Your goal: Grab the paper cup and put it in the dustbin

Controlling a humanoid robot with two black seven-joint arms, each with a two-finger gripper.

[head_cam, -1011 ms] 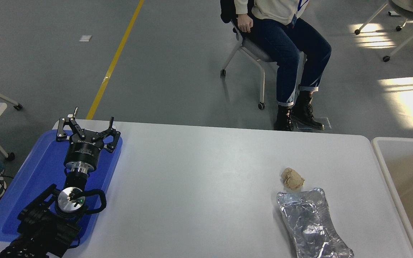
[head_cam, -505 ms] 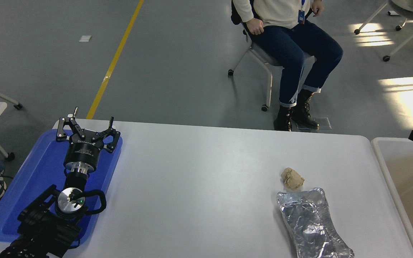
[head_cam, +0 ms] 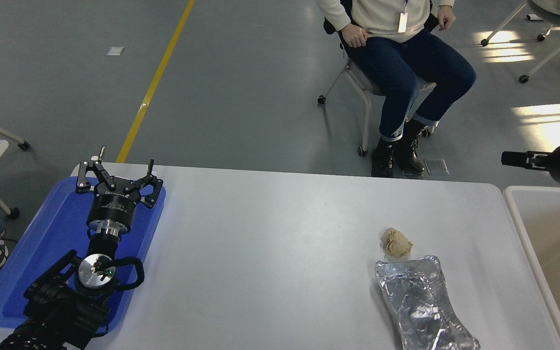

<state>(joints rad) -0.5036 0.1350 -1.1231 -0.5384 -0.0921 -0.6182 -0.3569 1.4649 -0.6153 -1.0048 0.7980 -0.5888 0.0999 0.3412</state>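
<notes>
1. The left gripper (head_cam: pixel 115 176) is parked at the lower left above the blue tray (head_cam: pixel 42 253), its fingers spread wide and holding nothing.
2. The right gripper (head_cam: pixel 513 159) comes in from the right edge, above the far corner of the bin (head_cam: pixel 516 199) and pointing left. Only a narrow black tip shows ahead of its round body, seen side-on, so I cannot tell whether its fingers are apart or together.
3. The cup does not show anywhere in this view; nothing white and tapered stands on the counter (head_cam: pixel 270 233), and the visible part of the bin's tan inside is bare.
4. The bin stands just beside the counter's right end, its white rounded rim running down the right edge of the view.
5. A crumpled tan paper wad (head_cam: pixel 396 242) lies on the right part of the counter.
6. A crumpled foil tray (head_cam: pixel 421 304) lies just nearer the camera than the wad, nearly touching it, stretching to the bottom edge.
7. A person (head_cam: pixel 401 48) sits on a wheeled chair (head_cam: pixel 358 85) on the grey floor beyond the counter, hands on thighs.
8. A yellow line (head_cam: pixel 156 82) runs along the floor at upper left.
</notes>
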